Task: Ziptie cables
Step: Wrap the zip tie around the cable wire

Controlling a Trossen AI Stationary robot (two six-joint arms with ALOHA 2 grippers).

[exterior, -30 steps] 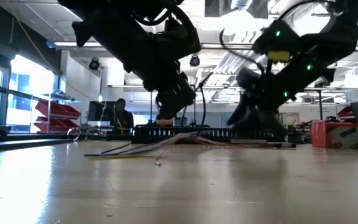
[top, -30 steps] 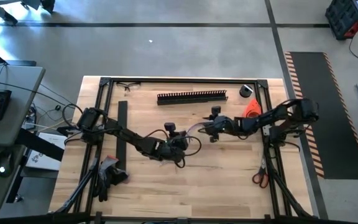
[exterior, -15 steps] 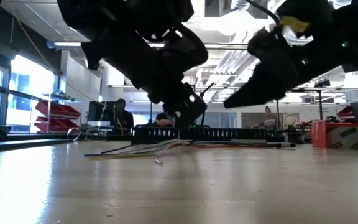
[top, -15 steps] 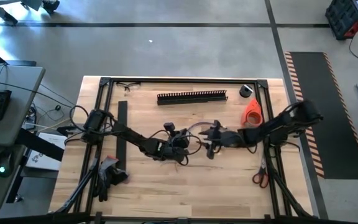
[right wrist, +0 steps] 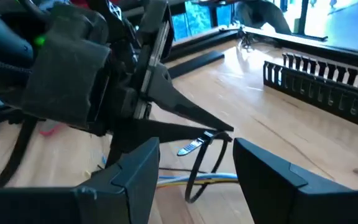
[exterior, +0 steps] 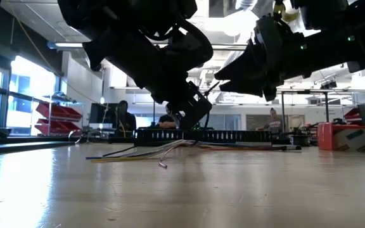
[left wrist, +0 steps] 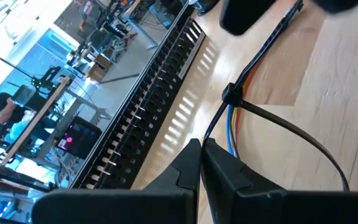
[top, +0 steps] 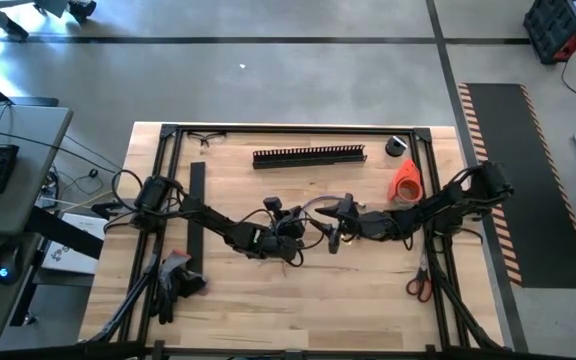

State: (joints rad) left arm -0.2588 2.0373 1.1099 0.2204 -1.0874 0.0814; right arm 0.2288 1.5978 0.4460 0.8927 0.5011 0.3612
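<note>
From the low camera, the nearest thing on the table [exterior: 182, 190] was the cables [exterior: 146, 152], a thin loose bunch that lay flat on the wood near the middle, with their free ends spread out toward the camera. They looked very light and soft, so I judged that they would bend, slide and separate easily when pushed or pulled, and that a hold on one wire only would not move the others.

Behind these ends, the left gripper [right wrist: 185, 124] was low over the bunch with its fingers pressed fully together. In the right wrist view its tips seemed to pinch the zip tie [left wrist: 272, 121], a thin dark strap that made a loop around the cables; if a wire was pinched with it, I could not tell. The strap looked stiffer than the wires, but smooth and slippery.

The right gripper [right wrist: 194, 165] was just beside it, raised a little, its jaws standing wide apart and holding nothing, with the loop between them.

In my judgement the best hold was the free tail of the strap, close to its head [left wrist: 230, 94], while the bunch stayed gathered.

Farther back lay the black slotted strip [top: 309, 156].
</note>
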